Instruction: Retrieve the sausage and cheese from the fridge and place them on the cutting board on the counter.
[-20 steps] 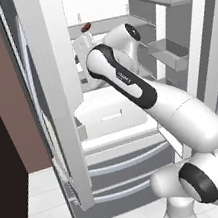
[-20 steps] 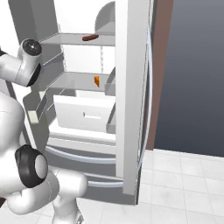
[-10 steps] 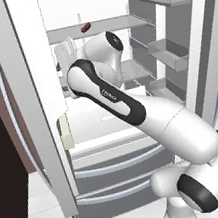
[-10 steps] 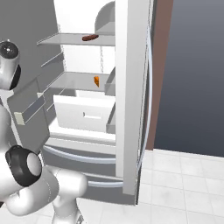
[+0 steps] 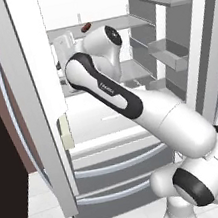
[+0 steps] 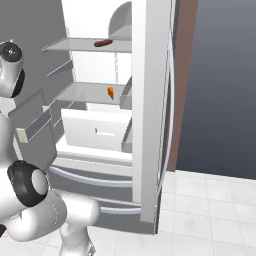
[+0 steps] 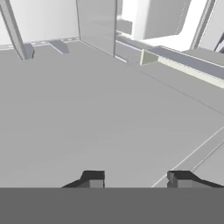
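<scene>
The fridge [image 5: 114, 121] stands with both doors open. The sausage [image 6: 103, 43], slim and reddish-brown, lies on the top shelf and also appears as the sausage [image 5: 85, 27] just above my arm. One shelf lower sits the orange cheese [image 6: 110, 92], apart from the arm. My gripper [image 7: 136, 179] is open, its two dark fingertips [image 7: 92, 178] apart with nothing between them, facing a flat grey surface close up. The arm reaches up into the left side of the fridge, beside the left door. The cutting board and counter are out of view.
The left door [image 5: 32, 94] stands close beside the upper arm. The right door [image 6: 150, 115] juts toward me with shelves [image 5: 168, 54] on its inner side. A white drawer [image 6: 97, 131] sits below the cheese shelf, and pale floor tiles [image 6: 200, 210] lie on the right.
The arm has swung left, toward the left door, which now stands wider open. The fingertips have come closer together. Sausage and cheese have not moved.
</scene>
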Controlling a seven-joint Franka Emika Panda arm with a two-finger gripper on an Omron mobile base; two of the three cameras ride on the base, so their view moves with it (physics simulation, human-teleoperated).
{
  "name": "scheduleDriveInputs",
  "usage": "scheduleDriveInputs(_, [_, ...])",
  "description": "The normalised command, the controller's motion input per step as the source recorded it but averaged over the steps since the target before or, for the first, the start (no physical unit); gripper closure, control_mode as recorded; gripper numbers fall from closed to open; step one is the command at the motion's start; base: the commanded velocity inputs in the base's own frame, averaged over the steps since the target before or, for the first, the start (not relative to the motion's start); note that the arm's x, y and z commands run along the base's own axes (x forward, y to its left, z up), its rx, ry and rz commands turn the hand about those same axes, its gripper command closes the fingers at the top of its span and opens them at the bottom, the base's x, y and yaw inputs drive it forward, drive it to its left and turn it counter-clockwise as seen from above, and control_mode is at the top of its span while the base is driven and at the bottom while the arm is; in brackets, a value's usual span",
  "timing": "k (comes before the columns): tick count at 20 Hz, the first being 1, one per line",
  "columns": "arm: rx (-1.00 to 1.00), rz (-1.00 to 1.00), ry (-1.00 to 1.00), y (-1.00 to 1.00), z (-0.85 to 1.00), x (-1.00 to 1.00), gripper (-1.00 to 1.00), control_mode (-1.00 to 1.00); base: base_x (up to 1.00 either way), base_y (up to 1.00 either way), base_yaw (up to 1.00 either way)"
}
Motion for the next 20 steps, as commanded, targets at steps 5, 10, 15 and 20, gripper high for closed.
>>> scheduleDriveInputs(5, [-0.04,0.00,0.00,-0.91,0.00,-0.13,-1.00,-1.00,0.00,0.00,0.00])
scheduleDriveInputs(10, [-0.05,0.00,-0.01,-1.00,0.00,-0.50,-1.00,-1.00,0.00,0.00,0.00])
scheduleDriveInputs(15, [-0.07,0.00,-0.08,-1.00,0.00,-0.60,-1.00,-1.00,0.00,0.00,0.00])
scheduleDriveInputs(20, [-0.22,0.11,-0.07,-0.61,0.00,-0.38,-1.00,-1.00,0.00,0.00,0.00])
